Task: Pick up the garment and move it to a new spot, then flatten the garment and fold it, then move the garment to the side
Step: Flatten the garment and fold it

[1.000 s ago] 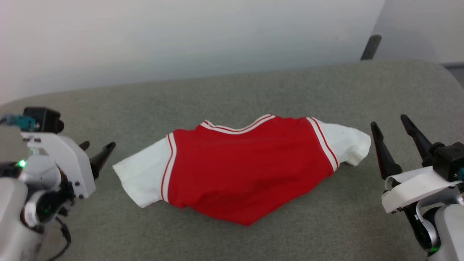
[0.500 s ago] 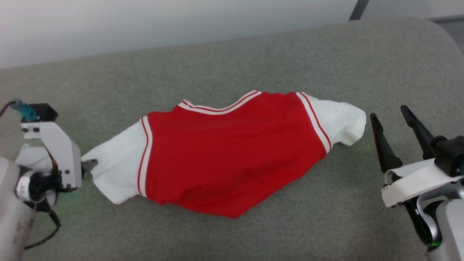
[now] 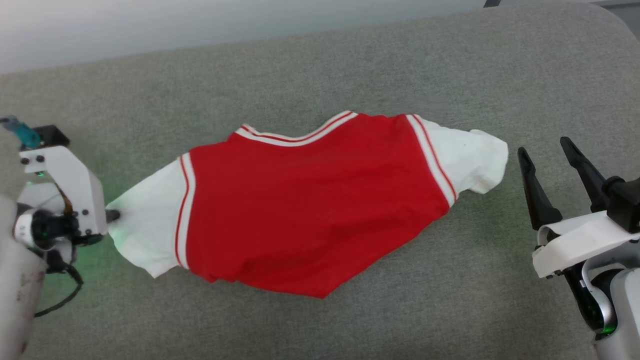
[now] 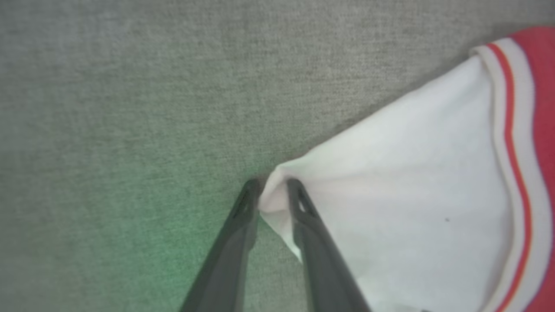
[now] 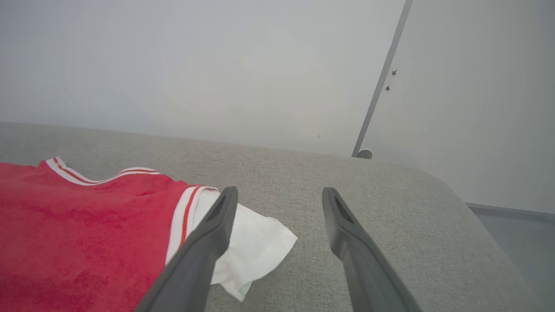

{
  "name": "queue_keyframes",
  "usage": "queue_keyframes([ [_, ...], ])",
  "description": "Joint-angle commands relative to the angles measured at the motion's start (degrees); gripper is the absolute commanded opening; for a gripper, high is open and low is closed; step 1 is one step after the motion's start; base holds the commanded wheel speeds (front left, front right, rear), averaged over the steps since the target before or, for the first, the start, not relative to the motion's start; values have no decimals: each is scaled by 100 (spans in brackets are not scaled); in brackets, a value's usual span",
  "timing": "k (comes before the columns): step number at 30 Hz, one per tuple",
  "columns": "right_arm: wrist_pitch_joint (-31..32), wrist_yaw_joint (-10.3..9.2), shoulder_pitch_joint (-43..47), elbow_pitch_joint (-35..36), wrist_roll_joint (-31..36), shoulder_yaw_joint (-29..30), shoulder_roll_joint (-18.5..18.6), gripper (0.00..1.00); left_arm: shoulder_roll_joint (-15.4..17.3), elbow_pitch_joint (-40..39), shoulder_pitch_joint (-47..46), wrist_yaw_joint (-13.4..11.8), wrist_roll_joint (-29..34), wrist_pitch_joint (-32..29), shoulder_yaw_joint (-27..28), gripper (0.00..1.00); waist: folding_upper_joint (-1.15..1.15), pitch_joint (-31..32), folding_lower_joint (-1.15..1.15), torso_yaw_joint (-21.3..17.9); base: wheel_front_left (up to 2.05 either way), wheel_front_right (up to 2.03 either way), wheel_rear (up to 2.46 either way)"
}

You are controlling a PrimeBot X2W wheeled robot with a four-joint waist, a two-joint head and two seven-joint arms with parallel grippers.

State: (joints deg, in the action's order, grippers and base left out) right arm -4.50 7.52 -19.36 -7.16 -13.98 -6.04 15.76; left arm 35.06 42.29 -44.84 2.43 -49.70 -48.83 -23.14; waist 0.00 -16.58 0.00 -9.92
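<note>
The left gripper (image 4: 272,195) holds the outer corner of the left-hand sleeve (image 3: 145,225), with the white cloth bunched into a small fold between its two fingers and pressed low against the grey cushion (image 3: 350,65). From that pinch the garment (image 3: 310,210) stretches across the cushion. Its long axis runs sleeve to sleeve, left to right, and climbs slightly toward the right in the head view. The plain red panel faces up and the lower edge is drawn to a point toward the robot. The right-hand sleeve (image 3: 475,160) lies crumpled and free. The right gripper (image 3: 544,147) stands just beside it with its jaws spread wide and holding nothing. The free sleeve is on the inner, left side of that gripper, so the right arm looks best placed to take it.
</note>
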Motion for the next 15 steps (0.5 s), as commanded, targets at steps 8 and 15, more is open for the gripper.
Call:
queue_keyframes([
  [8, 862, -6, -359, -184, -414, -26, 119, 100, -323, 104, 105, -27, -107, -291, -166, 0, 0, -101, 0, 109, 0, 0, 0],
  [15, 2154, -6, -1135, -805, -1068, -502, 518, 100, -427, -11, -94, -29, -125, -176, -163, 0, 0, -250, 0, 255, 0, 0, 0],
])
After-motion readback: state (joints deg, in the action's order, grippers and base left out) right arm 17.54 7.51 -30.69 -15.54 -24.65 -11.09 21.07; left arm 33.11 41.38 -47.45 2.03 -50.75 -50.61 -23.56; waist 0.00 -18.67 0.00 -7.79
